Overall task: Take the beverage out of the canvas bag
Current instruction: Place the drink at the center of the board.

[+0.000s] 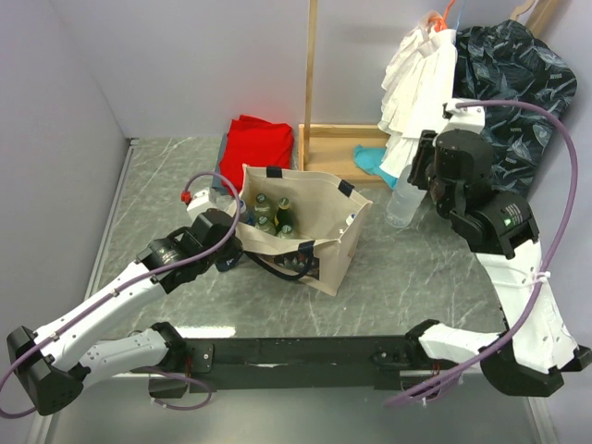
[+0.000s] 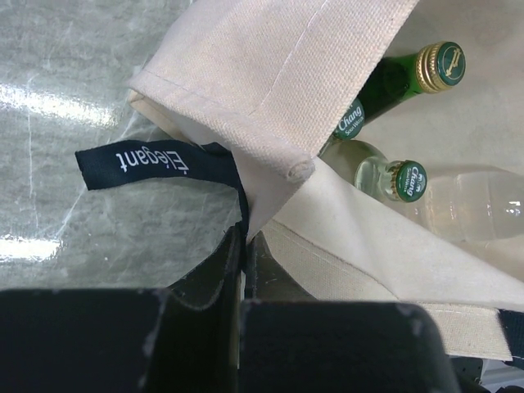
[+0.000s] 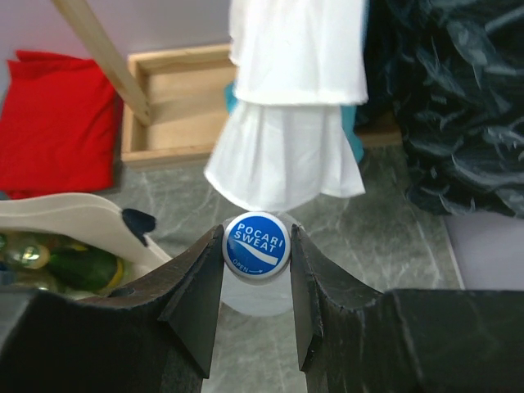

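The beige canvas bag stands open in the middle of the table, with several bottles inside. My left gripper is shut on the bag's near left rim, beside a navy strap. The left wrist view shows the bag's rim, green bottles and a clear one. My right gripper is shut on the blue cap of a clear Pocari Sweat bottle. That bottle is upright outside the bag, to its right. I cannot tell whether its base touches the table.
A red folded cloth lies behind the bag. A wooden rack base and post stand at the back. White garments and a dark patterned shirt hang just behind the right gripper. A grey wall runs along the left.
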`<action>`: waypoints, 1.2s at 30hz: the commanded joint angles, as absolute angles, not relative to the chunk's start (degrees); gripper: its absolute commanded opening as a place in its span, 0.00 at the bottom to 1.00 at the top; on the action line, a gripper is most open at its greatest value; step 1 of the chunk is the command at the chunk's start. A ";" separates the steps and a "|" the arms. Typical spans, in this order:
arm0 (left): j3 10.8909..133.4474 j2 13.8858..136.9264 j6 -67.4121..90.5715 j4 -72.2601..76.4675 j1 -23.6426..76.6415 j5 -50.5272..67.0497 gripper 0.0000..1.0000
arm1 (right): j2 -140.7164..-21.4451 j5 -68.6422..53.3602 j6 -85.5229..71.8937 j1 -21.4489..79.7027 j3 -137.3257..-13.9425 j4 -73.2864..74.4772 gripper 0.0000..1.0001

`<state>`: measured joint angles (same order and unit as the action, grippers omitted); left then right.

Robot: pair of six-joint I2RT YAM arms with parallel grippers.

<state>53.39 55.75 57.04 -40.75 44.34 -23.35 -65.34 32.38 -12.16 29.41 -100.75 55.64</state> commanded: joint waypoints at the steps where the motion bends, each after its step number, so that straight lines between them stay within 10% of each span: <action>1: 53.17 55.55 55.63 -41.75 44.82 -21.89 0.02 | -61.18 27.08 -14.32 24.71 -97.31 45.88 0.00; 36: 52.91 56.69 54.84 -40.87 44.82 -21.62 0.03 | -61.96 20.99 -18.29 10.81 -72.61 29.62 0.00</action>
